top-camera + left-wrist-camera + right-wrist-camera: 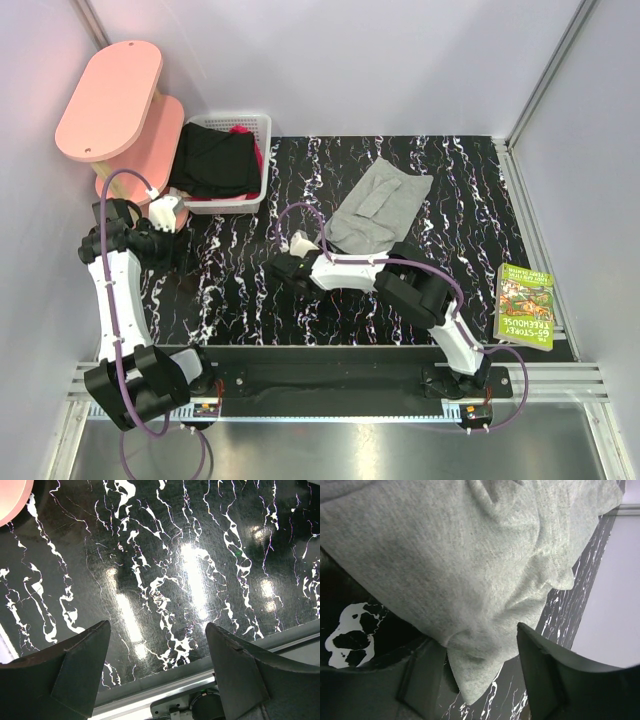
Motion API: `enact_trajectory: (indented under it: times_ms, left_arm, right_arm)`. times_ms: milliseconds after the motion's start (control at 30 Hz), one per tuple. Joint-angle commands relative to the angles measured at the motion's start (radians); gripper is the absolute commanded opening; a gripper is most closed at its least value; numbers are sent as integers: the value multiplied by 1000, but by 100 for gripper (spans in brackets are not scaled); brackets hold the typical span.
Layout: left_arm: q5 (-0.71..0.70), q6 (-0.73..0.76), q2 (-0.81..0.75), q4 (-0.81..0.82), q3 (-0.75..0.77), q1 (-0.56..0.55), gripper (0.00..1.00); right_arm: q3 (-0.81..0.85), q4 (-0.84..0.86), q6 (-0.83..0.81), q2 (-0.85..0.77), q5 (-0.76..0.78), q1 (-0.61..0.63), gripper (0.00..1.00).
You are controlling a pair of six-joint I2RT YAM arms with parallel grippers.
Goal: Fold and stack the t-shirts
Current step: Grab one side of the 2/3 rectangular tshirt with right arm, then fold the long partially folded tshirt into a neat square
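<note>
Robot lab cell: plain white walls point(400, 60), marbled black table point(240, 300), arms point(115, 290) bolted to metal rail point(560, 382)

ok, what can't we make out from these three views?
- Right wrist view: a corner of the light grey cloth t-shirt lies between the fingers of the right gripper; pinched or not, unclear.
- Top view: the right arm overlaps that shirt's near edge.
- Top view: in the white lattice plastic basket, the black garment hides most of the magenta cloth and anything beneath.
- Left wrist view: mostly the black marbled table, no shirts.
</note>
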Motion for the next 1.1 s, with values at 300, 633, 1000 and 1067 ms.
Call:
enact_trajectory:
  times_ms: [300, 633, 1000, 1067]
  left_arm:
    - [27, 14, -16, 8, 40, 6, 82]
    - [30, 15, -23, 8, 46, 6, 82]
    - [25, 22, -37, -7, 61, 4, 82]
    - [25, 25, -40, -8, 60, 4, 82]
  right_arm:
    - [-48, 75, 37, 60, -350, -6, 16]
    - [28, -30, 67, -38, -491, 80, 0]
    - [122, -130, 190, -288, -726, 174, 0]
    - [121, -133, 215, -324, -743, 172, 0]
